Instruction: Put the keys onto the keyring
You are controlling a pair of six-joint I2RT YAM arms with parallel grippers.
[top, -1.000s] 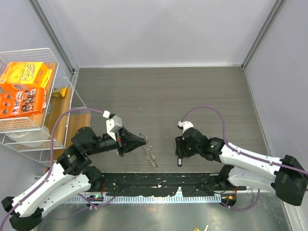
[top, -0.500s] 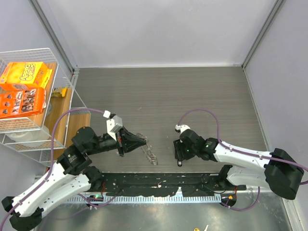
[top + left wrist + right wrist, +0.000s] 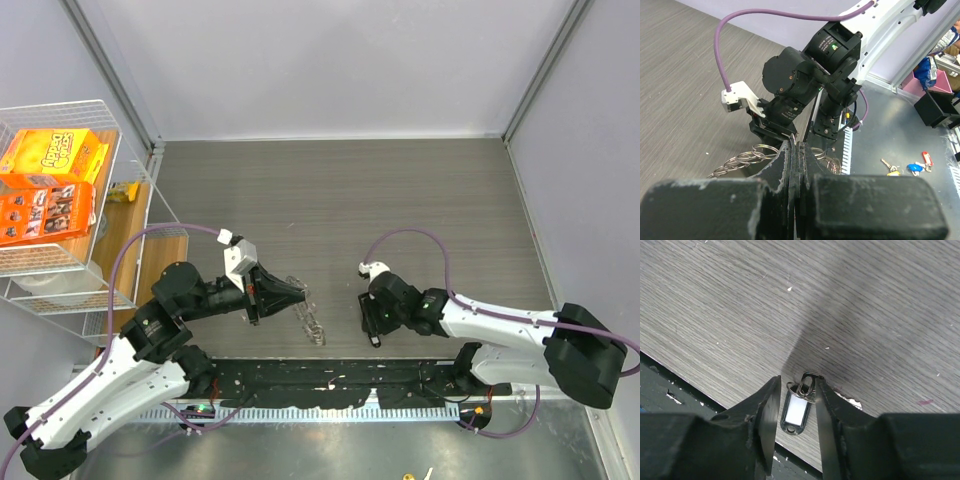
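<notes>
The keyring (image 3: 312,325) is a chain of thin metal rings hanging in the air from my left gripper (image 3: 296,292). In the left wrist view that gripper (image 3: 796,149) is shut on one ring's wire, and linked rings (image 3: 747,157) hang to its left. The key (image 3: 796,414), a small black tag with a white label and a metal loop (image 3: 806,383), lies flat near the table's front edge. My right gripper (image 3: 796,385) is open, low over it, one finger on each side. The right finger (image 3: 822,395) touches the loop. In the top view my right gripper (image 3: 374,332) covers all but the near end of the key.
A wire basket (image 3: 120,150) with orange cereal boxes stands at the left. A black strip (image 3: 330,380) runs along the table's near edge, close below the key. Loose keys with coloured tags (image 3: 902,167) lie on the metal surface beyond that edge.
My right gripper has moved slightly nearer, down around the key, and its jaws have narrowed. The left arm with the keyring has barely moved.
</notes>
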